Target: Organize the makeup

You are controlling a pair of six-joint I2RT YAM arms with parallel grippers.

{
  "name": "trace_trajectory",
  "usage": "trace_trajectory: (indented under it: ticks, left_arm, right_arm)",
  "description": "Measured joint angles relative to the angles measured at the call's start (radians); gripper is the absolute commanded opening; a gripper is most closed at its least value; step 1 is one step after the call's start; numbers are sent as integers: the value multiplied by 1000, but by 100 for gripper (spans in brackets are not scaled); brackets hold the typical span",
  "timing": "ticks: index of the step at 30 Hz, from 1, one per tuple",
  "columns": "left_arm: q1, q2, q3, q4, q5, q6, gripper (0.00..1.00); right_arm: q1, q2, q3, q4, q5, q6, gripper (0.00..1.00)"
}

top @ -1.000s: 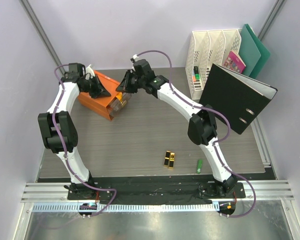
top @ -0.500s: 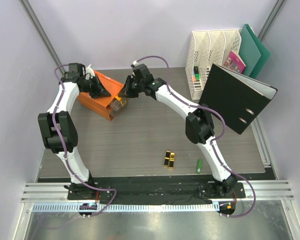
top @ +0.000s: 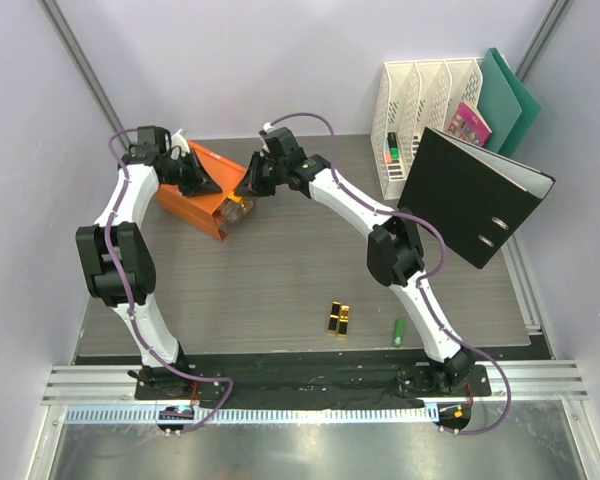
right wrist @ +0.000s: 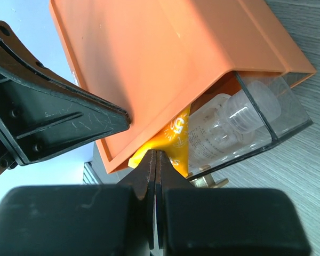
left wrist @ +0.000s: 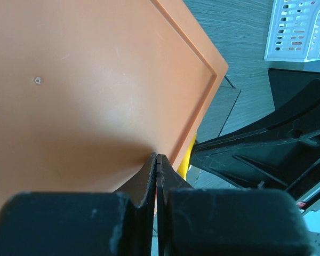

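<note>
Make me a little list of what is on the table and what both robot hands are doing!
left gripper: shut, tips on top of the orange plastic drawer box
right gripper: shut, tips pressed against the orange-yellow tube
clear drawer: open, holds a clear plastic bottle; the tube is partly in it
loose on table: black-and-gold lipsticks, small green tube
far right: white file rack, black ring binder
</note>
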Motion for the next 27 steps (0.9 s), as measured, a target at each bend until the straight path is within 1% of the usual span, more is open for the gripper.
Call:
trace_trajectory:
  ticks: [3, 12, 27]
  left_arm:
    - [0, 0, 0, 0, 0, 0, 0]
    - [0, 0, 0, 0, 0, 0, 0]
    - [0, 2, 6, -8, 0, 2, 0]
  right_arm:
    - [0, 11, 18, -8, -8, 1, 5]
    - [6, 42, 61, -23, -19, 5, 5]
    - [9, 65, 99, -47, -40, 3, 3]
